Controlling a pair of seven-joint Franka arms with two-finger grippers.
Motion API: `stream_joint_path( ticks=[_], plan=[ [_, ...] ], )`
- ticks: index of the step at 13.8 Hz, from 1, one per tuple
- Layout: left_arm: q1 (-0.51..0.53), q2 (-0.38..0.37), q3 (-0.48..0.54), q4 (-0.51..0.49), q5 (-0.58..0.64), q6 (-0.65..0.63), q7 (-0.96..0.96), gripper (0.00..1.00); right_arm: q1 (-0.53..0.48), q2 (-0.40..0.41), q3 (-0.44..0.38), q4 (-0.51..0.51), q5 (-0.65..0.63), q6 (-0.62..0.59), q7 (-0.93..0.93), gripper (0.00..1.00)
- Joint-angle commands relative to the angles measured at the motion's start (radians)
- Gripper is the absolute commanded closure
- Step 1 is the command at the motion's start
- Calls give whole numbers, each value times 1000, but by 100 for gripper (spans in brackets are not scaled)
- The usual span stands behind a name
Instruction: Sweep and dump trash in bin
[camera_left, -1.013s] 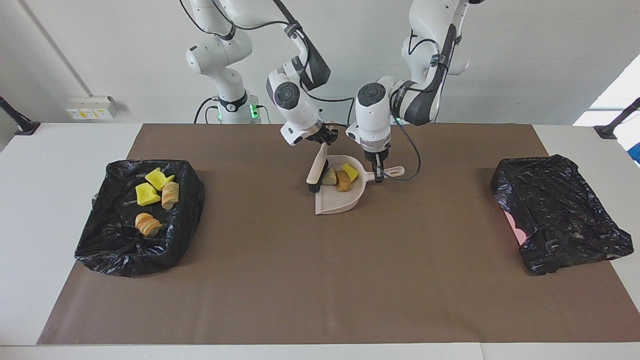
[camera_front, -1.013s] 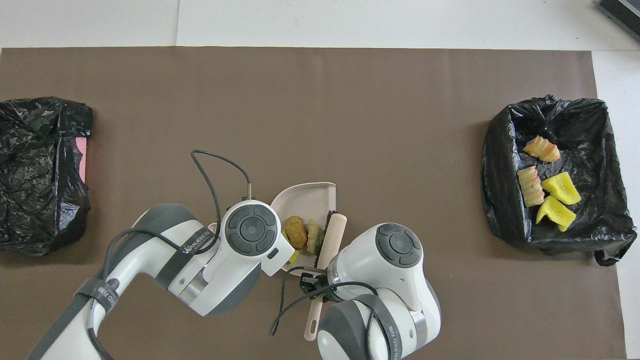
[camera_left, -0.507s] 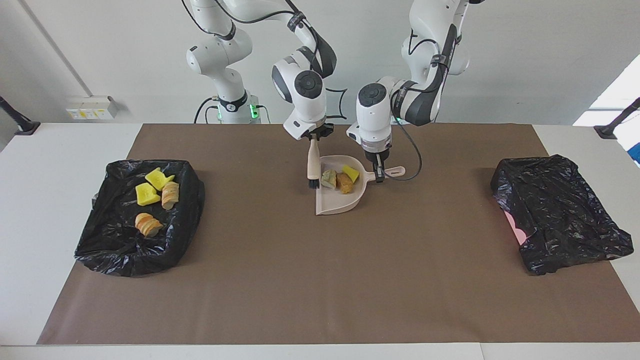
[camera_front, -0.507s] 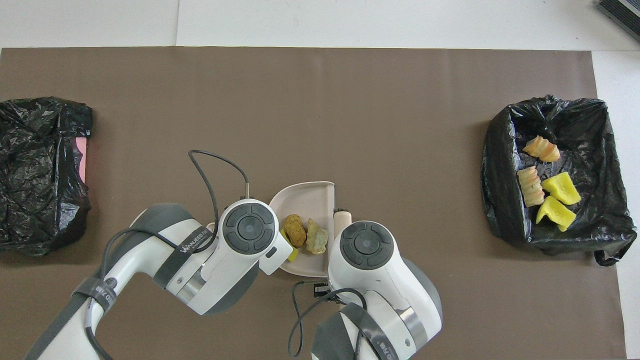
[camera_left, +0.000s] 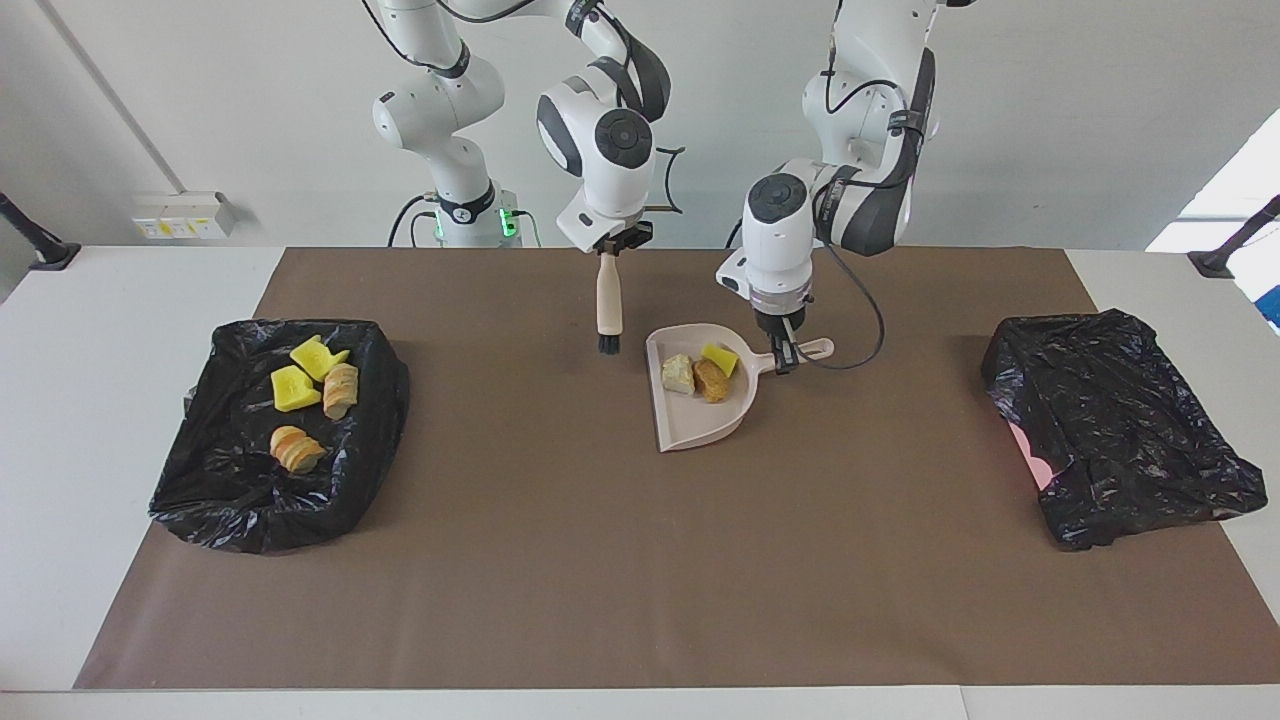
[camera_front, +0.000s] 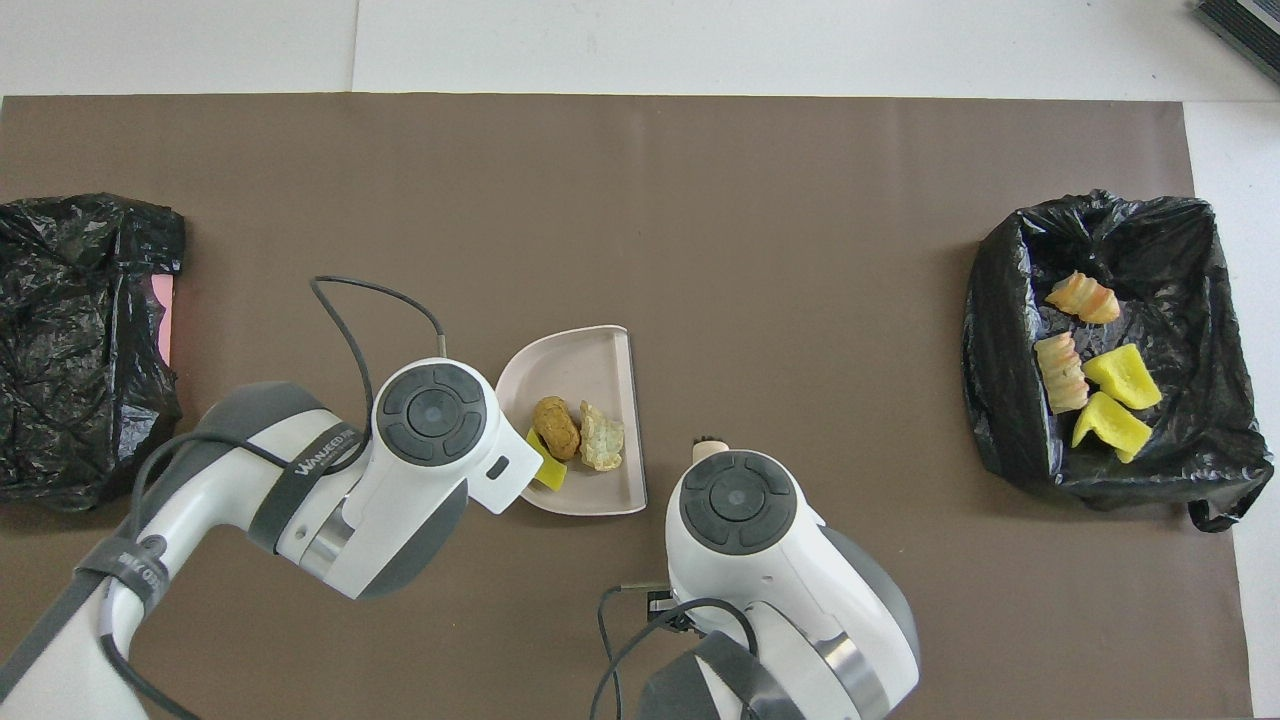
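A pale pink dustpan sits at the middle of the brown mat. It carries three pieces of trash: a beige lump, a brown lump and a yellow chunk. My left gripper is shut on the dustpan's handle. My right gripper is shut on the beige brush, which points straight out from the arms with its black bristles at the far end, off the mat, beside the pan toward the right arm's end. In the overhead view both wrists hide their grippers.
A bin lined with a black bag stands at the right arm's end and holds several trash pieces. Another black-bagged bin stands at the left arm's end. The brown mat covers the table.
The right gripper lifted the brush out of the dustpan, swung it to point straight out from the arms and drew it toward the right arm's end. The left gripper shifted the loaded dustpan toward the left arm's end.
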Motion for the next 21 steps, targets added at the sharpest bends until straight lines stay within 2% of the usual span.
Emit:
stream_joint_path(
  ticks=[1,3,5,7,12,13,14,16,18,20,21],
  plan=[
    [92,-93,-6,4,3,-56,51,100,23,-31,5,-83,51,78,38,100],
    [186,-139,-4,8,3,-55,168,100,72,-25,5,-123,65,171,74,100],
    [267,-168,-3,25,3,-55,288,100,121,3,5,-131,65,202,145,100],
    [362,-177,-2,56,-5,-70,344,100,154,40,5,-133,77,280,242,100],
    [624,-173,-1,149,-43,-87,497,100,187,26,5,-172,80,282,242,100],
    [692,-168,-1,172,-62,-88,512,100,203,26,5,-183,80,287,243,96],
    [750,-168,-1,177,-69,-88,520,100,217,26,5,-195,80,297,243,84],
    [868,-167,1,183,-69,-73,517,100,220,26,5,-199,80,305,243,81],
    [943,-157,4,220,-68,-72,526,100,226,24,5,-206,79,311,236,64],
    [971,-127,14,264,-37,-61,523,100,226,26,5,-206,67,313,231,45],
    [970,-108,20,290,34,-62,523,100,226,26,5,-206,62,313,227,36]
  ],
)
